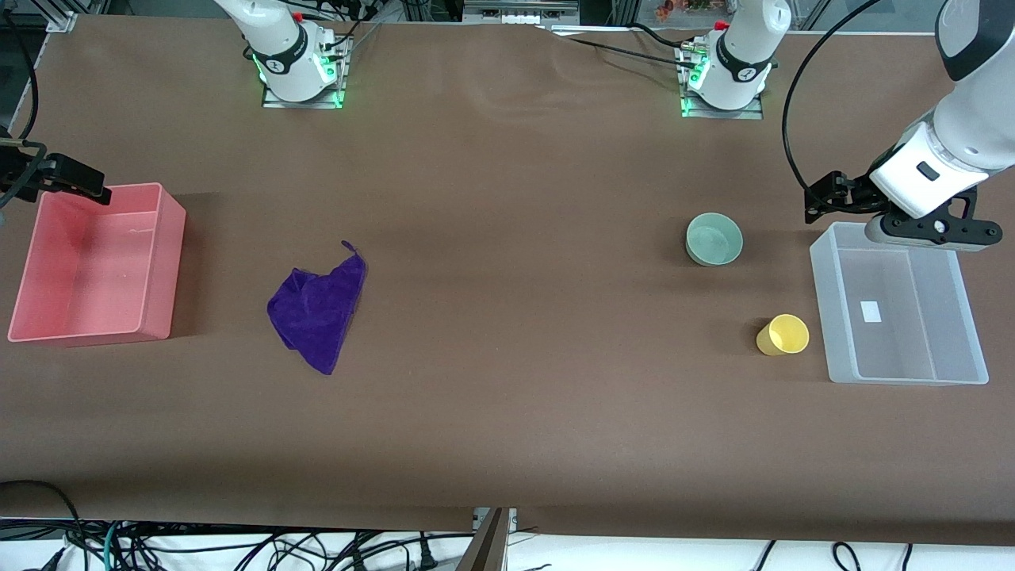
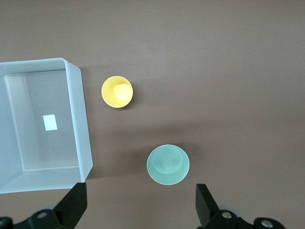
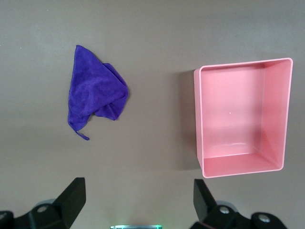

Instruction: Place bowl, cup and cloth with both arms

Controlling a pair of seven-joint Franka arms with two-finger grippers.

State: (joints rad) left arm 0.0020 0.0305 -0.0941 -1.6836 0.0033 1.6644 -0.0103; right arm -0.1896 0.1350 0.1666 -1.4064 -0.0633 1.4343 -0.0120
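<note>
Bowl (image 1: 714, 239) sits at nine o'clock of left gripper (image 1: 825, 200), jaws spread empty; right gripper (image 1: 55, 176) waits likewise over pink bin (image 1: 162, 262).

A brown matte tabletop (image 1: 507, 412) fills nearly the whole front view, its covering lying smooth apart from faint ripples near the middle of the edge where the bases stand. Soft, even overhead light falls on it, leaving only pale, blurred shadows. Along that edge, aluminium frame rails (image 1: 519, 11) and bits of clutter show above the brown covering. Along the edge nearest the front camera, a white floor strip (image 1: 238, 551) carries a tangle of black cables (image 1: 238, 547), and a grey metal post (image 1: 492, 543) rises at the middle.
</note>
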